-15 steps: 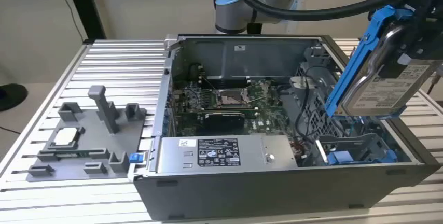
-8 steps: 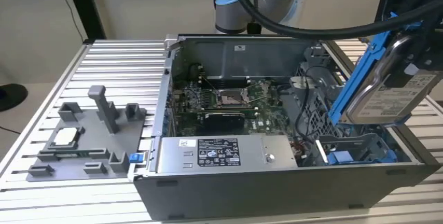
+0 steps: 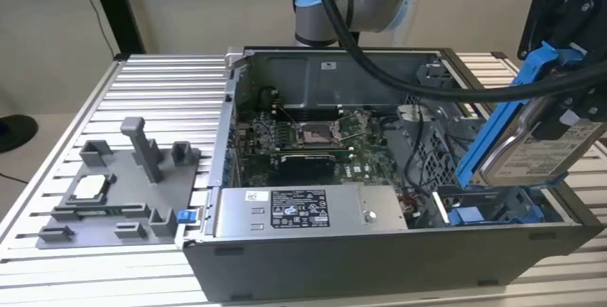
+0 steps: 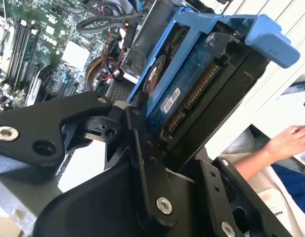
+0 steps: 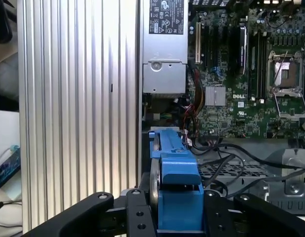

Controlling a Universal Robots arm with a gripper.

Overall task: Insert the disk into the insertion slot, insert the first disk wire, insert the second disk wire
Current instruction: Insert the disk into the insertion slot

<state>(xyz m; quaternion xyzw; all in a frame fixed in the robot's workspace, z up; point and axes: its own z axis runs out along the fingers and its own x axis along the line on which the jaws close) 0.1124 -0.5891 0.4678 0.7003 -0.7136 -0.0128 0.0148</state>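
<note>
Big open computer case (image 3: 379, 264) on the ribbed desk (image 3: 161, 87), and at the exterior view's right I've got the disk (image 3: 541, 158) hanging steeply tilted, its lower end just above the insertion slot (image 3: 488, 211) in the case's lower right corner. My fingers (image 5: 137, 219) are pinching the disk from both sides, and the grip looks firm in both wrist views. To seat it cleanly, I reckon I should square its edges to the slot, stay off the wires (image 3: 410, 197) beside the bay, and press evenly, never one corner first.
</note>
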